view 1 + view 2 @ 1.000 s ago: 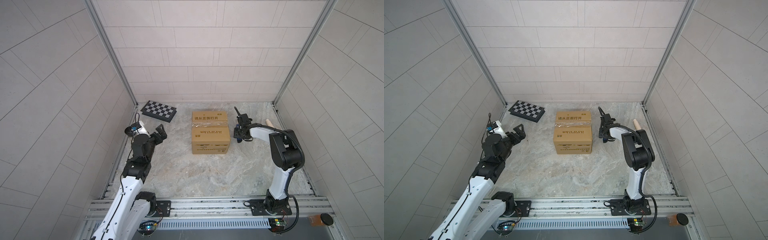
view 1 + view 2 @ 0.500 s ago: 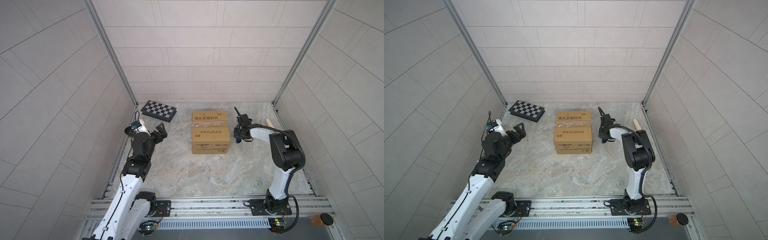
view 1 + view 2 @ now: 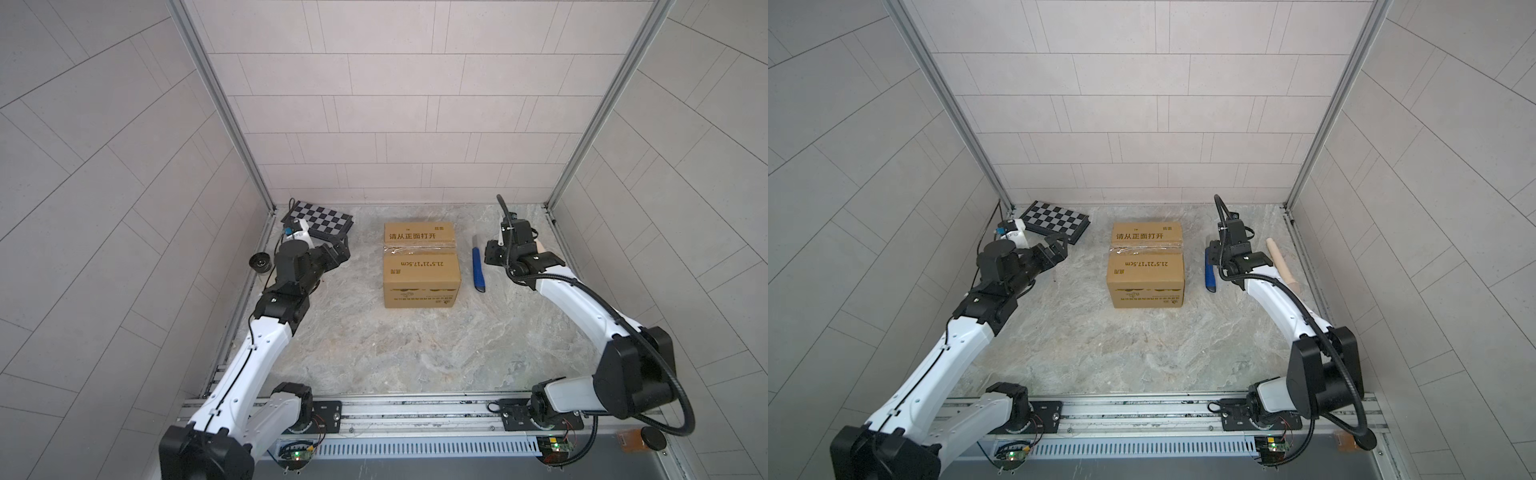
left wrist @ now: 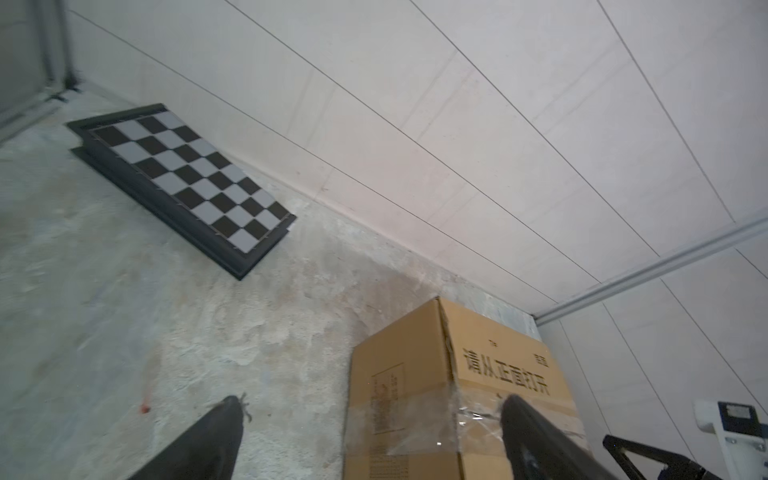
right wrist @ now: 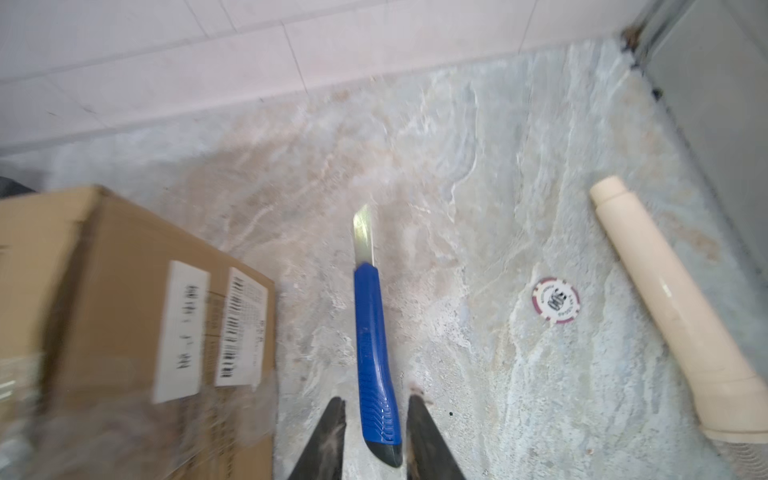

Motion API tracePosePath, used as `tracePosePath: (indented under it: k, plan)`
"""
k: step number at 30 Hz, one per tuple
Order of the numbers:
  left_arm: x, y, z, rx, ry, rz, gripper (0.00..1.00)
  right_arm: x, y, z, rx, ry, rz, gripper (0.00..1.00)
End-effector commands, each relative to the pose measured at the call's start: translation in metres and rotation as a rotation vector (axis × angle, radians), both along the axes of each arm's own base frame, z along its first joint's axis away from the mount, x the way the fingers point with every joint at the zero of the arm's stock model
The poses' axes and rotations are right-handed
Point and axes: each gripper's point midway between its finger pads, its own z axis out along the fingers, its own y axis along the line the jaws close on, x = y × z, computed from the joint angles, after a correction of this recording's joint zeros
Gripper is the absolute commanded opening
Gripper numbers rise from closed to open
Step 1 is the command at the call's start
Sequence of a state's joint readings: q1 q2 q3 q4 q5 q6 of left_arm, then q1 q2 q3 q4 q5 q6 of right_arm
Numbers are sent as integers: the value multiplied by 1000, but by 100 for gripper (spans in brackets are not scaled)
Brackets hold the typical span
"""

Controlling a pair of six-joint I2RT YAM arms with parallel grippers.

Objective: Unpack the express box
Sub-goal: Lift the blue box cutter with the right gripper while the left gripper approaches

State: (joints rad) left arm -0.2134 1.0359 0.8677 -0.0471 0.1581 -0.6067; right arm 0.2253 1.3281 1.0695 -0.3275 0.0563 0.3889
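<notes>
The express box [image 3: 420, 266], a brown taped carton with black print, stands mid-floor in both top views [image 3: 1145, 266]. Its white labels show on the side facing the right wrist view [image 5: 187, 332]. A blue utility knife [image 3: 478, 268] with its blade out lies on the floor right of the box. My right gripper [image 5: 376, 405] is over its butt end. The fingers stand either side of the handle with narrow gaps, so it is open. My left gripper [image 4: 372, 401] is wide open and empty, left of the box [image 4: 415, 395] and apart from it.
A checkered board case [image 3: 322, 218] lies at the back left. A cream tapered tube [image 5: 665, 311] and a red-and-white chip [image 5: 556, 300] lie right of the knife [image 5: 374, 353]. A small black cylinder [image 3: 259, 262] sits just inside the left rail.
My right gripper has risen above the knife handle. The left gripper has drifted slightly toward the back and the box, still wide open.
</notes>
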Motion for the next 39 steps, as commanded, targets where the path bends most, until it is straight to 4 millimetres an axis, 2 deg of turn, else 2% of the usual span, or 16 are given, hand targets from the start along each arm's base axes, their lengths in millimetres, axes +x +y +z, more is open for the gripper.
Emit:
tracePosePath:
  k: [1,3,6,8,12,16,21,28,34,39]
  plan:
    - [6,-38,24,-16,-18,-122,98,-17,12,29,-53,-54,54,28]
    - [14,-52,34,-76,-28,-141,98,-23,22,44,-41,-79,74,28]
    - [20,-67,36,-117,-25,-182,97,-26,25,38,-22,-28,77,32]
    - [18,-68,30,-112,-17,-183,97,-26,20,19,-42,9,55,38]
    - [13,-61,26,-87,-16,-162,98,-17,4,-20,-62,78,8,59]
    - [8,-56,29,-41,-19,-152,99,2,-9,-59,-61,162,-32,67]
    - [1,-43,33,6,-30,-108,100,20,-12,-105,-57,265,-90,70]
    - [-7,-32,33,44,-31,-70,100,29,-11,-160,-57,405,-137,72]
    - [-10,-24,36,65,-35,-39,100,34,-16,-180,-79,418,-168,72]
    - [-13,-20,37,84,-37,-23,100,39,-13,-192,-75,427,-149,60]
